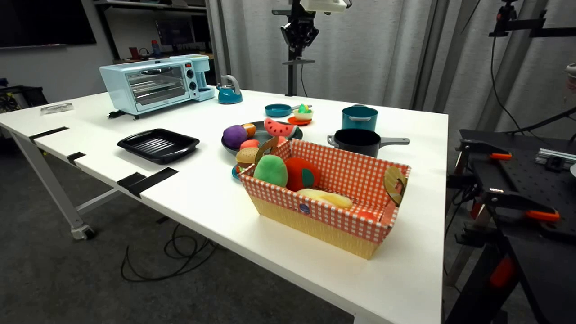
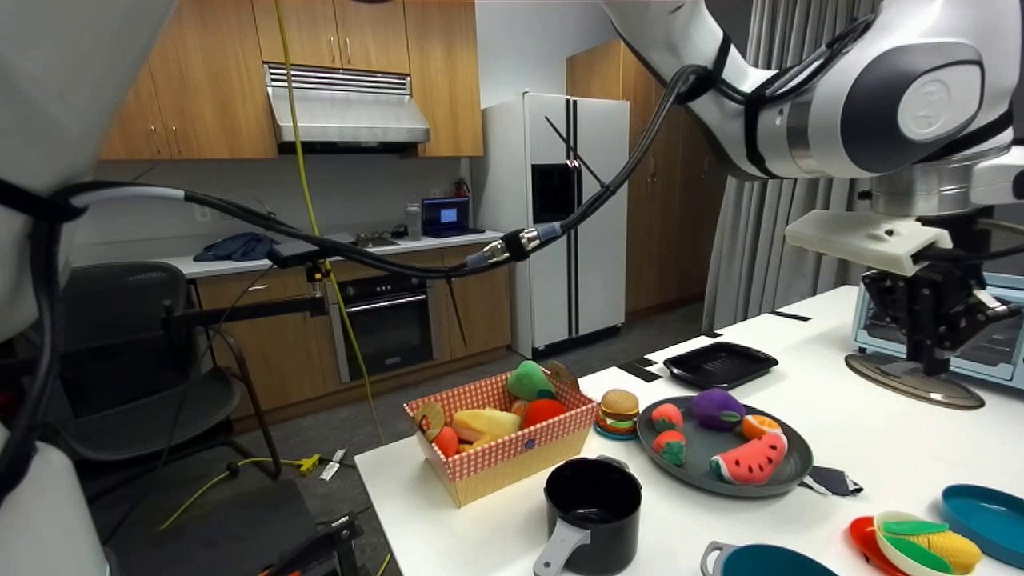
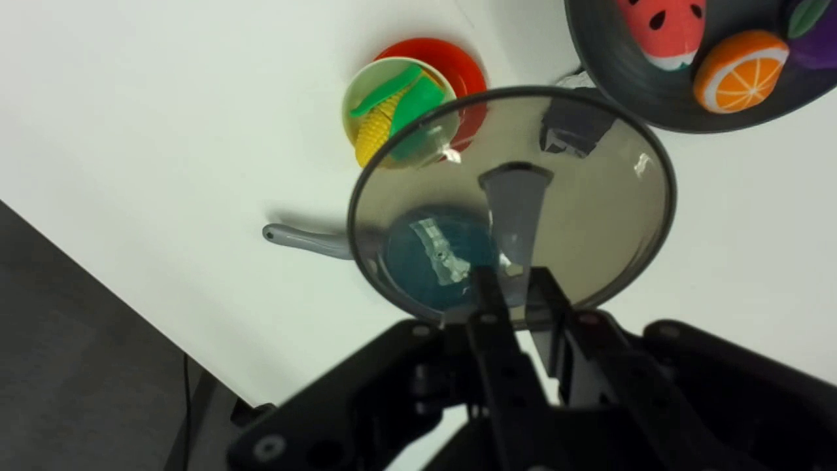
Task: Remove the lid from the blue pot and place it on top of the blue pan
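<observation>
My gripper (image 1: 298, 50) is shut on the lid's handle in the air above the table. In the wrist view, the fingertips (image 3: 511, 278) pinch the grey handle. The round clear lid (image 1: 299, 62) has a dark rim; it also shows in an exterior view (image 2: 912, 381) and the wrist view (image 3: 608, 222). The blue pan (image 1: 277, 110), shallow and teal with a grey handle (image 3: 307, 239), is partly seen through the lid in the wrist view and cut off in an exterior view (image 2: 988, 512). The blue pot (image 1: 360, 119) stands uncovered, mostly cut off in an exterior view (image 2: 772, 562).
A red plate and a bowl with toy corn (image 1: 303, 115) sit beside the blue pan. A large dark pan (image 2: 680, 468) holds toy fruit. A black saucepan (image 2: 594, 512), a food basket (image 1: 324, 198), a black tray (image 1: 158, 146), a kettle (image 1: 230, 95) and a toaster oven (image 1: 148, 85) stand around.
</observation>
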Robot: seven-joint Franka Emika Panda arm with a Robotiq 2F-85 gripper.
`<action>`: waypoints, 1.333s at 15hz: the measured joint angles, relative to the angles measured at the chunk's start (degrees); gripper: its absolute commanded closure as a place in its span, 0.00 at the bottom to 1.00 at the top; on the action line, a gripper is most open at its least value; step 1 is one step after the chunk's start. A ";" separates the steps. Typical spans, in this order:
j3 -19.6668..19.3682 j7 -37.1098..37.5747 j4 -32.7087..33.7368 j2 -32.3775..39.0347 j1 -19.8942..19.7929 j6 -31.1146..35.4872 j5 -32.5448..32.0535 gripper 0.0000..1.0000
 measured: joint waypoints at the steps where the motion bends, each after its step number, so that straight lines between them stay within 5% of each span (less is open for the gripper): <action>1: -0.21 0.66 1.66 1.04 -0.21 0.00 0.00 0.96; 12: -1.65 8.12 22.08 14.39 -1.42 -0.29 0.00 0.96; 20: -1.88 10.14 26.38 17.53 -4.30 -1.60 0.00 0.96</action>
